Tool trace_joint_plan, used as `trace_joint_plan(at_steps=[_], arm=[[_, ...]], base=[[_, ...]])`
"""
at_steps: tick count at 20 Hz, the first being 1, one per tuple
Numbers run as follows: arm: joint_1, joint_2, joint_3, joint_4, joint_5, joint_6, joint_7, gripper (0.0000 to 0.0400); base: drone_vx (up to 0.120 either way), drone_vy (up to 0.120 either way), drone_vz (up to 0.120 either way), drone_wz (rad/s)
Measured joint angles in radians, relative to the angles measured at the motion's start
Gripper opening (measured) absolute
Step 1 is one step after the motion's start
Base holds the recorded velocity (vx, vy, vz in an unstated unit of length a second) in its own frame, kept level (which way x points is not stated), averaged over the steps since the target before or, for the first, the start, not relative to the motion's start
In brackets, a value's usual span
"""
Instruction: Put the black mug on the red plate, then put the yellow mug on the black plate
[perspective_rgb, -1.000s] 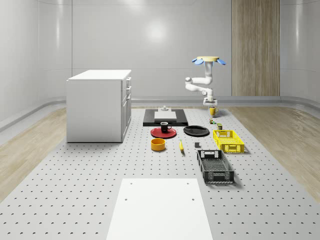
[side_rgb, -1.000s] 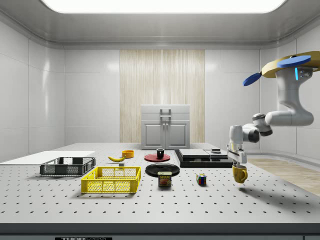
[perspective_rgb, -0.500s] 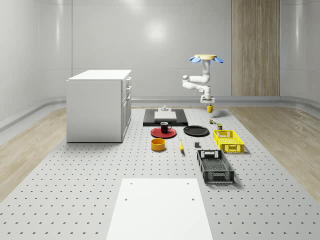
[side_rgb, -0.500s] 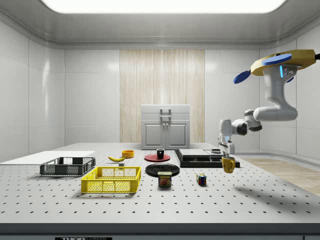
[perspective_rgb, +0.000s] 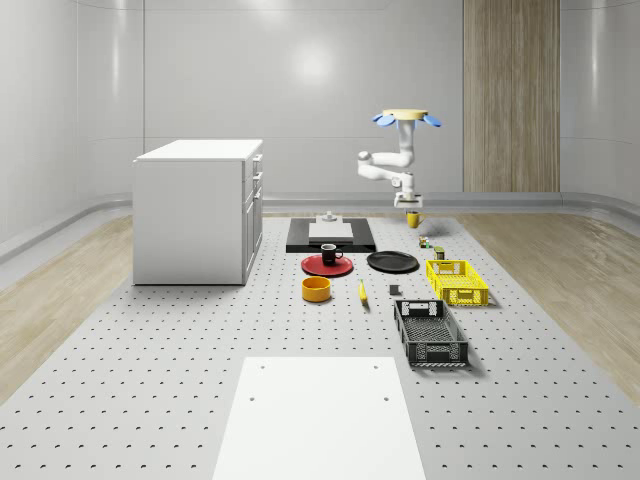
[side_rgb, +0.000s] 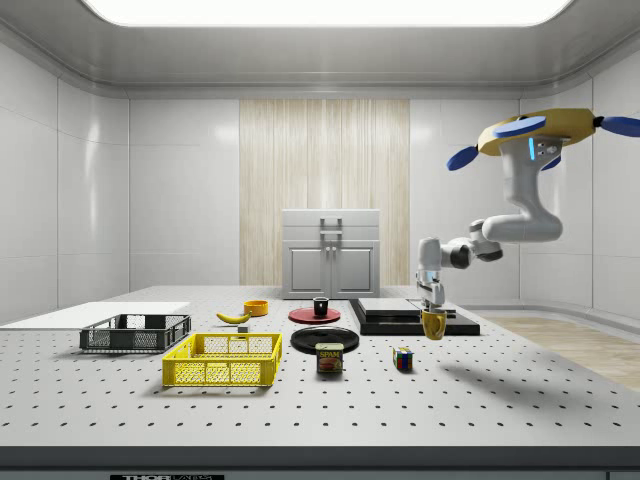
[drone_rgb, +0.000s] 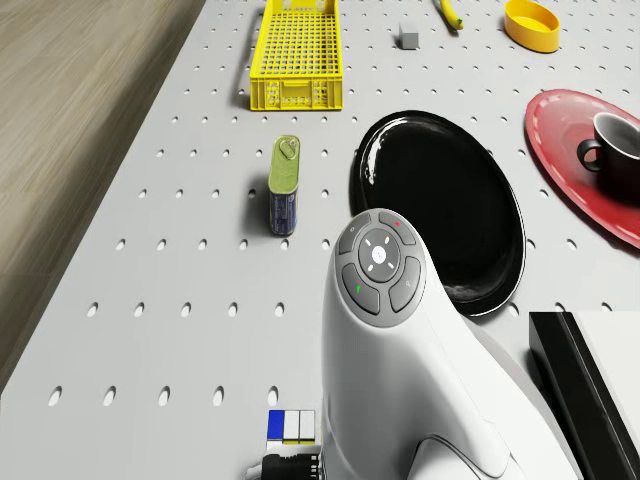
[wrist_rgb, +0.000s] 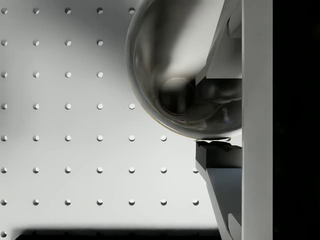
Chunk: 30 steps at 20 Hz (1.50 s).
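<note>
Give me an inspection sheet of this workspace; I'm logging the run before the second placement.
Surface: grey perforated table, a white panel near its front.
Job's things: black mug stands on the red plate; yellow mug held in the air; black plate bare.
Clutter: yellow crate, black crate, orange bowl, banana, can, colour cube, black slab.
Grippers: gripper shut on the yellow mug, above the table near the slab; drone hovers.
Cables: nothing seen.
Surroundings: white cabinet, wood wall panel.
</note>
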Motion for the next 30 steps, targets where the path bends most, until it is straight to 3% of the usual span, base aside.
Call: trace_joint_plan(at_steps=[30], arm=[[-0.004, -0.011, 0.001, 0.001, 0.005, 0.01, 0.003, 0.011]], base=[[0.12, -0.12, 0.005, 0.0]])
